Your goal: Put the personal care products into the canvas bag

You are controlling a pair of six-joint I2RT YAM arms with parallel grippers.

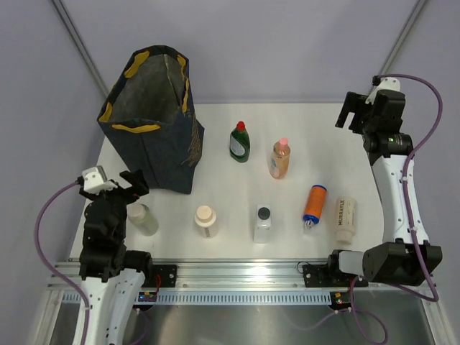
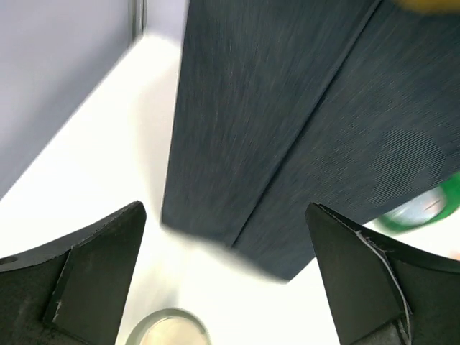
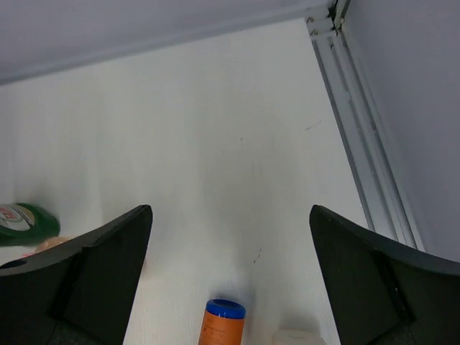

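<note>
The navy canvas bag (image 1: 151,115) with mustard handles stands open at the far left; its lower wall fills the left wrist view (image 2: 287,108). On the table are a green bottle with red cap (image 1: 240,142), a peach bottle (image 1: 280,159), an orange bottle with blue cap (image 1: 314,205), a cream tube (image 1: 346,219), a clear bottle (image 1: 263,223), a whitish bottle (image 1: 205,221) and a pale bottle (image 1: 142,219). My left gripper (image 1: 135,185) is open and empty just above the pale bottle (image 2: 169,332). My right gripper (image 1: 350,118) is open and empty, raised at the far right.
The right wrist view shows the orange bottle (image 3: 223,323), the cream tube's end (image 3: 298,336), the green bottle (image 3: 25,223) and a metal frame rail (image 3: 359,144) at the table's right edge. A grey wall bounds the back and sides.
</note>
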